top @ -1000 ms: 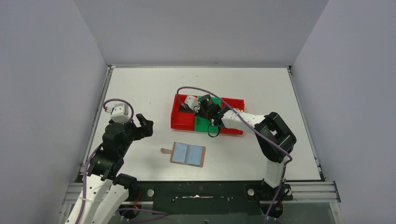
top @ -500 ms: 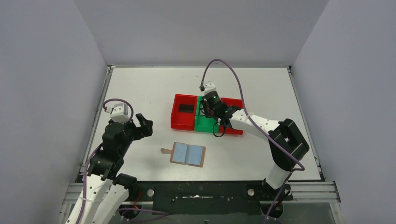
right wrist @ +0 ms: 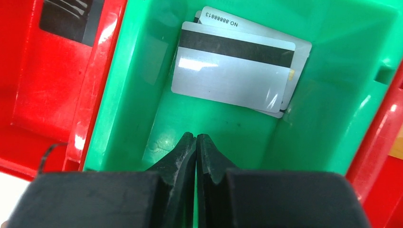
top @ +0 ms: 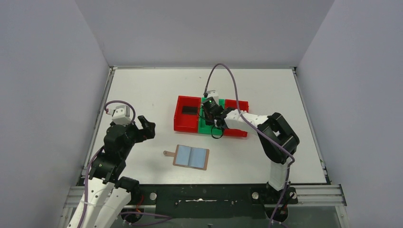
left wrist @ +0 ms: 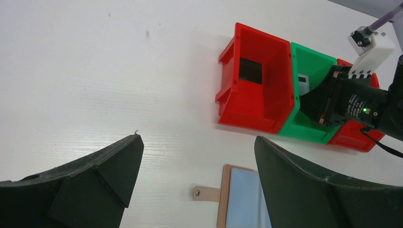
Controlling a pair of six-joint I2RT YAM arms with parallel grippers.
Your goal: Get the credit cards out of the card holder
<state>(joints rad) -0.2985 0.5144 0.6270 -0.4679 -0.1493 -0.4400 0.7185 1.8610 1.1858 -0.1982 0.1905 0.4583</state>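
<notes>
The tan card holder [top: 191, 156] lies open on the table, blue-grey lining up, strap tab to the left; it also shows in the left wrist view [left wrist: 241, 199]. A black card [top: 189, 110] lies in the left red bin [top: 180, 124], and shows in the left wrist view [left wrist: 250, 70]. Silver-grey cards [right wrist: 233, 71] lie stacked in the green bin [right wrist: 142, 61]. My right gripper [right wrist: 196, 137] is shut and empty, low inside the green bin, just short of the cards. My left gripper [left wrist: 197, 161] is open and empty, above the table left of the holder.
The three bins stand in a row, red, green [top: 205, 127], red [top: 239, 105], behind the holder. The right red bin's edge [right wrist: 380, 142] borders the green one. The enclosure walls stand at the left, right and back.
My right gripper was already over the green bin, then came down into it. The black card now shows in the left red bin. The left arm stayed still.
</notes>
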